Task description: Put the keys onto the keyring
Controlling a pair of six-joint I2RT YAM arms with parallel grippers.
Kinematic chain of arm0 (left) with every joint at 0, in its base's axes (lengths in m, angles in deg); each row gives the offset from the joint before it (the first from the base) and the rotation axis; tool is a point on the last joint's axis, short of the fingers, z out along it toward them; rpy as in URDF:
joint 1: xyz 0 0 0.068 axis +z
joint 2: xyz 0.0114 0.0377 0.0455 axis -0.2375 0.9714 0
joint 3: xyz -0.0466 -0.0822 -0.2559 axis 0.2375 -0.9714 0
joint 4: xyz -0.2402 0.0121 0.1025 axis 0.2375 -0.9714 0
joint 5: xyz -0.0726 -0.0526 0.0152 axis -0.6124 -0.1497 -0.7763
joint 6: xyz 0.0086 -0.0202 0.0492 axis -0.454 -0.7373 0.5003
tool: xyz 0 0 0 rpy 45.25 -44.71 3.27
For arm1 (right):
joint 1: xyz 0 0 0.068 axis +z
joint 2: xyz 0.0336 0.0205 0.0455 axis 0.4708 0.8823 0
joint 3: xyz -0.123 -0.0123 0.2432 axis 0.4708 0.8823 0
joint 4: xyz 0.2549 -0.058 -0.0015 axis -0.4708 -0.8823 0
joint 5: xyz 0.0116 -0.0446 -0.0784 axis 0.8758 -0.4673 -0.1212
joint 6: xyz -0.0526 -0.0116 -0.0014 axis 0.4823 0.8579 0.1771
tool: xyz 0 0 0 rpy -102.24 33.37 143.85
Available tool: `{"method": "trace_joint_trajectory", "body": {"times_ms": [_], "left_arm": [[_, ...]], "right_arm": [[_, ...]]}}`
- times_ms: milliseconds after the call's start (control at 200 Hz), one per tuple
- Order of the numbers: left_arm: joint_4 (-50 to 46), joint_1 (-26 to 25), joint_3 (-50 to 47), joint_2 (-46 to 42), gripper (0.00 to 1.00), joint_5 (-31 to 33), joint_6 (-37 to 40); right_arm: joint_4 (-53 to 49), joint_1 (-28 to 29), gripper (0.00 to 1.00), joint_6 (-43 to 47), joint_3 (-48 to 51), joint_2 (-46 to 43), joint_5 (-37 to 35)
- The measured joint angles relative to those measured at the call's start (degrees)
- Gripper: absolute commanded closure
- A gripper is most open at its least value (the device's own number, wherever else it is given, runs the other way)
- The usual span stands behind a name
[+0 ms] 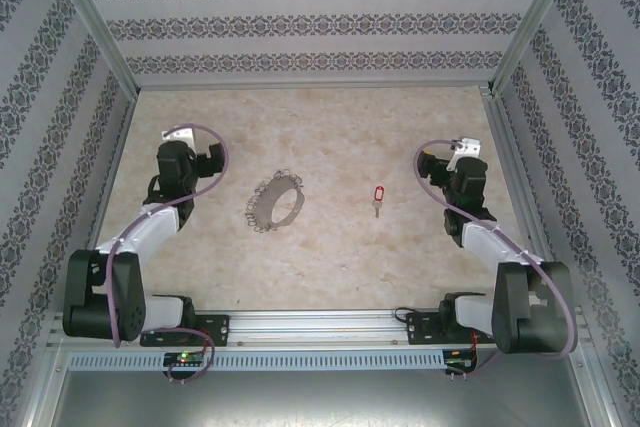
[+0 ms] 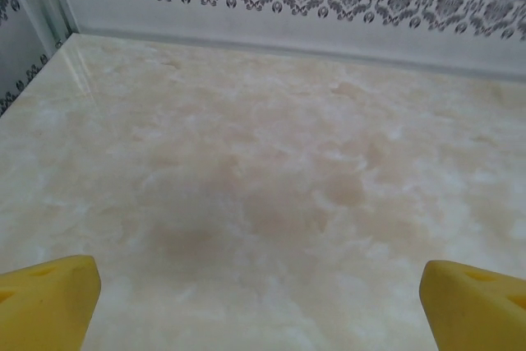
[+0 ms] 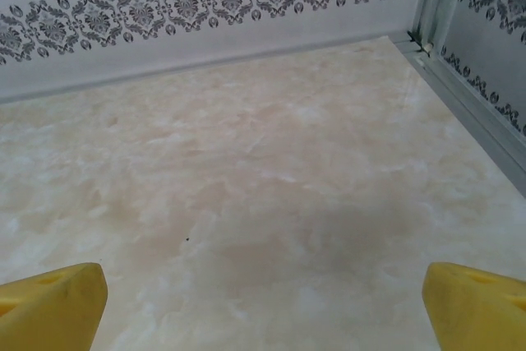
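You have the left tool [image 1: 208, 161] over the left part of the beige, marble-patterned tabletop [image 1: 330, 267]. Its yellow fingers [image 2: 49, 295] are spread wide apart and grip nothing. From the left wrist, bare tabletop runs between them up to the patterned far wall [image 2: 329, 6].

To the right of that tool, near it but not touching, the keyring [image 1: 262, 210] lies flat on the tabletop, left of centre. It is a large, thin grey metal loop fringed along its left and top outer edge with small grey metal pieces.

Further right, well apart from the keyring, the key [image 1: 377, 195] lies flat on the tabletop. It is tiny and silver with a red plastic head. The head points toward the far wall and the blade toward the arm bases.

At the right side you have the right tool [image 1: 436, 161], well apart from the key. Its yellow fingers [image 3: 477, 302] are likewise spread wide and empty, over bare tabletop.
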Motion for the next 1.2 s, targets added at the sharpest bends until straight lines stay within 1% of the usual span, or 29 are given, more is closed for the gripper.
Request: {"method": "trace_joint_trajectory", "body": {"times_ms": [85, 195, 285, 425, 505, 575, 630, 724, 819, 924, 1049, 1119, 1199], "left_arm": [[-5.8, -0.3, 2.9, -2.4, 0.00, -0.8, -4.3], [-13.6, -0.9, 6.2, -5.0, 0.00, -2.8, -10.6], [-18.1, -2.3, 7.9, -5.7, 0.00, -4.5, -14.7], [-23.0, -7.5, 8.4, -5.9, 0.00, -7.4, -18.9], [-24.4, -11.1, 8.5, -5.8, 0.00, -8.8, -19.8], [-25.3, -14.2, 8.9, -5.0, 0.00, -9.9, -19.9], [-25.8, -16.3, 9.8, -3.7, 0.00, -11.0, -19.8], [-26.1, -19.1, 11.9, 0.2, 0.00, -12.7, -19.4], [-26.5, -21.7, 14.0, 4.2, 0.00, -13.8, -18.1], [-27.8, -24.6, 16.7, 8.2, 0.02, -14.5, -15.7], [-30.4, -27.5, 20.5, 12.8, 0.11, -14.2, -12.2], [-32.2, -28.7, 22.5, 15.1, 0.21, -12.9, -10.1], [-34.6, -30.1, 24.7, 17.7, 0.28, -11.5, -7.5]], "right_arm": [[-4.2, 0.0, 0.02, -1.6, -1.5, -2.3, 2.1], [-8.3, 0.0, 0.02, -4.5, -2.5, -5.0, 6.8], [-10.7, 0.0, 0.02, -7.0, -2.7, -6.6, 10.8], [-12.7, 0.1, 0.02, -11.1, -2.7, -8.1, 16.3], [-13.9, 1.0, 0.02, -12.6, -2.7, -8.4, 17.3], [-15.5, 3.1, 0.02, -13.6, -2.8, -8.5, 16.6], [-16.6, 5.8, 0.02, -14.2, -2.9, -8.5, 14.6], [-18.8, 10.6, 0.02, -15.0, -2.9, -8.5, 11.6], [-19.5, 13.3, 0.02, -16.0, -2.9, -8.5, 11.1], [-19.4, 15.0, 0.10, -18.1, -2.8, -8.4, 11.9], [-19.0, 17.4, 0.15, -20.2, -2.3, -7.3, 13.9], [-18.9, 18.8, 0.19, -21.6, -2.3, -5.5, 14.7], [-18.9, 19.9, 0.21, -23.4, -2.3, -3.0, 15.2]]}}
